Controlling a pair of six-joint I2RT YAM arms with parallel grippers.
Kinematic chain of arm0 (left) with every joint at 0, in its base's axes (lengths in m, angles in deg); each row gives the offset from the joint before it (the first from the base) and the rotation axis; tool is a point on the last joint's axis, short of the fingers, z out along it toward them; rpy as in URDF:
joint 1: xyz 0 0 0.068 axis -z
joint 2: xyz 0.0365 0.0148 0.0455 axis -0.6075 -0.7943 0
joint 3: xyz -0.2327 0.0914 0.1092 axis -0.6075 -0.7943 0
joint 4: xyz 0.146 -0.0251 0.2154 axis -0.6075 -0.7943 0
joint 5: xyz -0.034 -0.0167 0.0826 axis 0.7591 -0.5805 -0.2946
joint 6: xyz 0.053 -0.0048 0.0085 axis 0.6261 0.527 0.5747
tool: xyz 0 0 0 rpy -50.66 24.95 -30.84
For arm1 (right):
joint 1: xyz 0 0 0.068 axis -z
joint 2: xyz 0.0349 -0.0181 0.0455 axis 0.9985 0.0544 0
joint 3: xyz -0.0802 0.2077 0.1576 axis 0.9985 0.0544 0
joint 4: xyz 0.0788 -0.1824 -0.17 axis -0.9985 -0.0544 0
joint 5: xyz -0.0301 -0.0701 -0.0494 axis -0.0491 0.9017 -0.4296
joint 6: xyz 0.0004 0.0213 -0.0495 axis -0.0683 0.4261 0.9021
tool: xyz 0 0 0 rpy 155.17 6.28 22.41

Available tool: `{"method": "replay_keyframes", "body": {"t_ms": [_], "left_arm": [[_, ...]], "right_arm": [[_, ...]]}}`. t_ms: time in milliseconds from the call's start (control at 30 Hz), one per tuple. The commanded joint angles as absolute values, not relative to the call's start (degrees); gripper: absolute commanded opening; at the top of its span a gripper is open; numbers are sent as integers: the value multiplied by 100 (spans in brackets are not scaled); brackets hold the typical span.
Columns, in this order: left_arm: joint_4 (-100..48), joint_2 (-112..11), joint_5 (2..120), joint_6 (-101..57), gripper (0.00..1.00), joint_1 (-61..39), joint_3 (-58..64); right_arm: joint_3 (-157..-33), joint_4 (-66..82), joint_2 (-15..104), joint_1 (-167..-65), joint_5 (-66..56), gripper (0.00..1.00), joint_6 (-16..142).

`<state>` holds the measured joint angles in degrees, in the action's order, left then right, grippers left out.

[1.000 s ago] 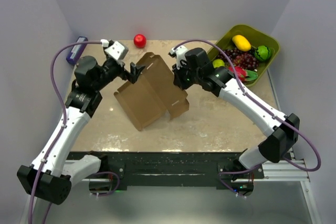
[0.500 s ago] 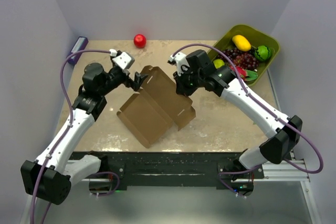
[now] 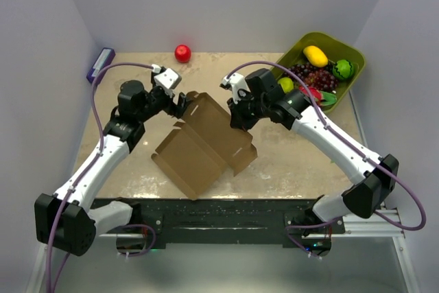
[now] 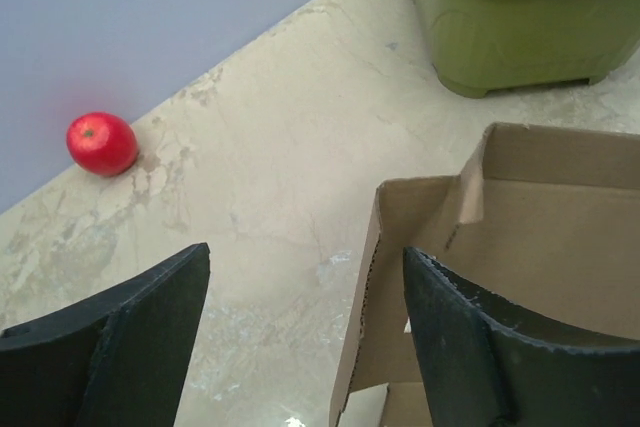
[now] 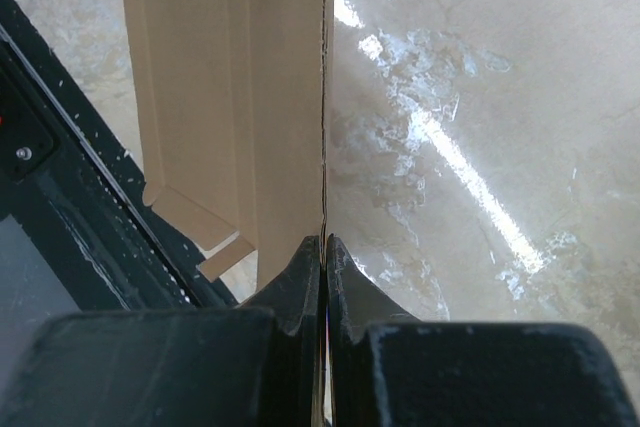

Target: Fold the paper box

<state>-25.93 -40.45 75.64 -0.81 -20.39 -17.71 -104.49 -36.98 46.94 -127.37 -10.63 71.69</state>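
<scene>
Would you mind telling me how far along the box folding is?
Done: the paper box is partly raised, with one wall creased upright. In hand: the right gripper is shut on a panel edge; the left gripper is open by a corner. Left: the near panel lies flat, tabs untucked.

Top external: high, looking down on whole table (image 3: 288, 162). Wrist views: close, low; paper box (image 3: 206, 142) common to all.
</scene>
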Motion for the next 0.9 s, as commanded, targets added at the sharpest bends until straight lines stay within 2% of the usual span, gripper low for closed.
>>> {"method": "replay_keyframes", "body": {"t_ms": [0, 33, 100, 200, 233, 333, 500, 533, 567, 600, 700, 800, 867], "left_arm": [[-2402, -4192, 7570, -18, 72, -2027, -1721], [-2402, -4201, 7588, -52, 63, -2027, -1738], [-2323, -4245, 7780, -105, 55, -2027, -1774], [-2296, -4359, 8044, -176, 34, -2018, -1756], [-2296, -4385, 8071, -185, 20, -2018, -1747], [-2279, -4403, 8054, -246, 0, -2018, -1738], [-2182, -4307, 7651, -483, 0, -2018, -1791], [-2165, -4280, 7501, -527, 0, -2018, -1800], [-2164, -4280, 6987, -641, 0, -2018, -1826], [-2190, -4289, 6668, -703, 0, -2018, -1844], [-2331, -4385, 5709, -905, 0, -2018, -1800], [-2314, -4386, 5347, -1247, 0, -2018, -1826], [-2279, -4359, 5320, -1493, 0, -2009, -1896]], "right_arm": [[-10359, -3595, 4509, -12749, -1289, 0, 7289], [-10333, -3578, 4500, -12749, -1280, 0, 7298], [-10323, -3560, 4456, -12758, -1254, 0, 7307], [-10315, -3534, 4403, -12757, -1174, 0, 7324], [-10297, -3508, 4394, -12749, -1105, 0, 7324], [-10262, -3446, 4359, -12749, -990, 1, 7255], [-10157, -3069, 4333, -12749, -331, 25, 6728], [-10104, -2920, 4324, -12757, -226, 45, 6657], [-10086, -2849, 4307, -12758, -147, 55, 6535], [-10051, -2770, 4272, -12758, 71, 70, 6472], [-10068, -2550, 4227, -12749, 676, 88, 6253], [-10191, -2523, 4166, -12740, 1188, 95, 6024], [-10227, -2401, 4096, -12749, 1348, 96, 5560]]}}
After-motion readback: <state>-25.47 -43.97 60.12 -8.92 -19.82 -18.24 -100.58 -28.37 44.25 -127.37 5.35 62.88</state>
